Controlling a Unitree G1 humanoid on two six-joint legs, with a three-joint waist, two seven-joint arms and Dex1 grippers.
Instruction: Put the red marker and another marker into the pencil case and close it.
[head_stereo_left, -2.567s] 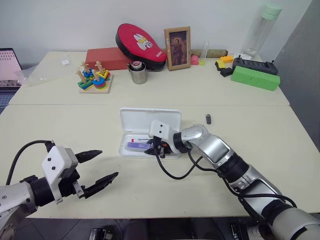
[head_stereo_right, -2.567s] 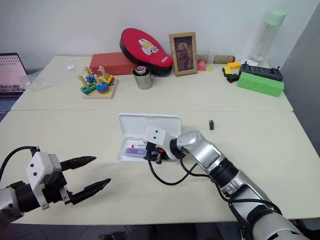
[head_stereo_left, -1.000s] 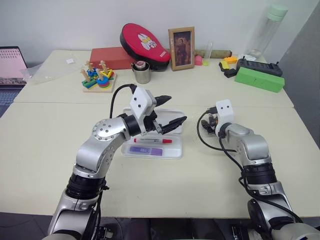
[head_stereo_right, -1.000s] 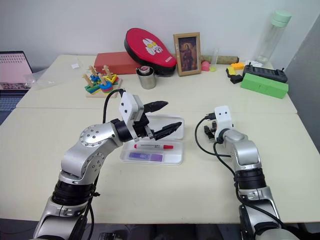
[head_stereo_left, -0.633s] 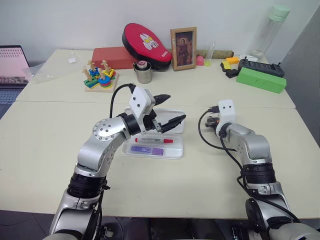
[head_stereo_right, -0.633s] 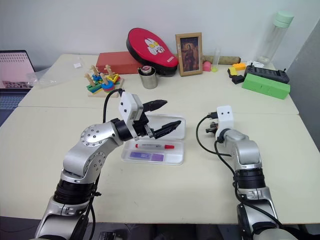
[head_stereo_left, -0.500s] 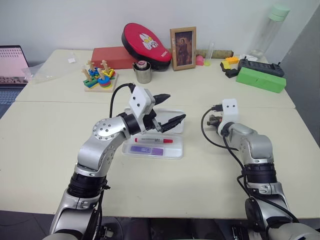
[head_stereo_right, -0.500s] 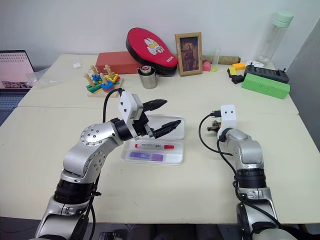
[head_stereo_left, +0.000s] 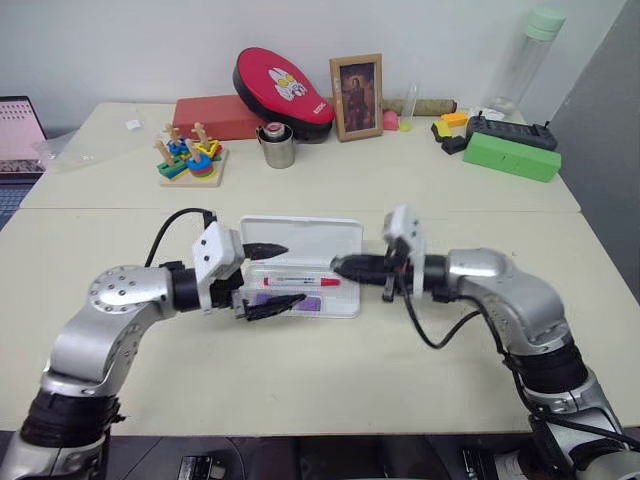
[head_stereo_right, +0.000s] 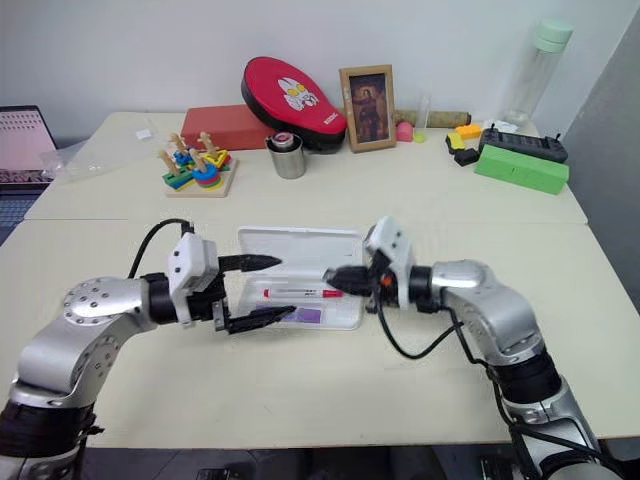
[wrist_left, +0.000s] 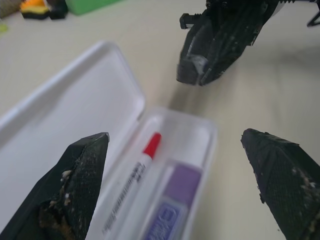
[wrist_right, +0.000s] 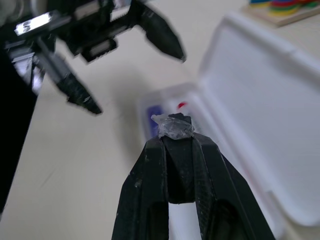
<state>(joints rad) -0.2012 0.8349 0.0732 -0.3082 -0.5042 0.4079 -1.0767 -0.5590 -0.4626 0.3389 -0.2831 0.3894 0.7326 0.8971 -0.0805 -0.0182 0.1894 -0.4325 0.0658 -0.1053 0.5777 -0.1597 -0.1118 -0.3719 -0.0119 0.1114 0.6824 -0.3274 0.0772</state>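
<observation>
The left gripper (head_stereo_left: 268, 277) points toward the right with fingers spread wide. The right gripper (head_stereo_left: 340, 266) points toward the left, fingers pressed together, tips facing the left's.

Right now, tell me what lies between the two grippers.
In the left eye view, the open pencil case lies between them, holding the red marker and purple highlighter.

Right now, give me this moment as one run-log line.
pencil case: open | red marker, purple highlighter: inside | left gripper: open | right gripper: shut on a small object

The red marker (head_stereo_left: 302, 281) lies behind another marker (head_stereo_left: 298, 300) in the pencil case (head_stereo_left: 300, 236).
</observation>
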